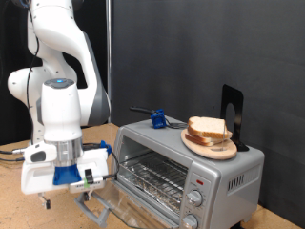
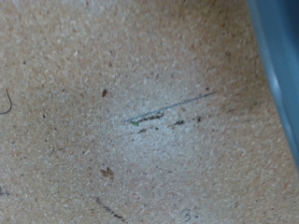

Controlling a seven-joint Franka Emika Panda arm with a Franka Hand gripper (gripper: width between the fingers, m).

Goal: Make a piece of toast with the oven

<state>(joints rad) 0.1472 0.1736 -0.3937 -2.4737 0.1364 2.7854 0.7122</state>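
The piece of toast [image 1: 207, 128] lies on a round wooden plate [image 1: 212, 148] on top of the oven [image 1: 229, 176], towards the exterior view's right, and nothing has hold of it; the slice looks pale, so by my reading the toasting itself is not yet done; the oven's glass door [image 1: 119, 209] hangs open and down at the front, the wire rack [image 1: 152, 178] inside shows bare, and the round knobs [image 1: 194, 197] sit at the front right; the step in hand seems to be the one around the door, since the gripper [image 1: 59, 196] hangs low at the exterior view's left, just beside the lowered door and well apart from the bread; the jaws are wide apart, though the wrist view shows no fingers at all, only the speckled desk [image 2: 112, 112] with a scratch on it and a blue-grey edge in one corner; any move toward the bread would call for rising clear of the open door and coming over the oven's top; there a blue-handled tool [image 1: 158, 119] lies near the plate, and a thin black stand [image 1: 233, 114] rises just behind it, so an approach to the slice has little room on that side; a black curtain hangs behind everything
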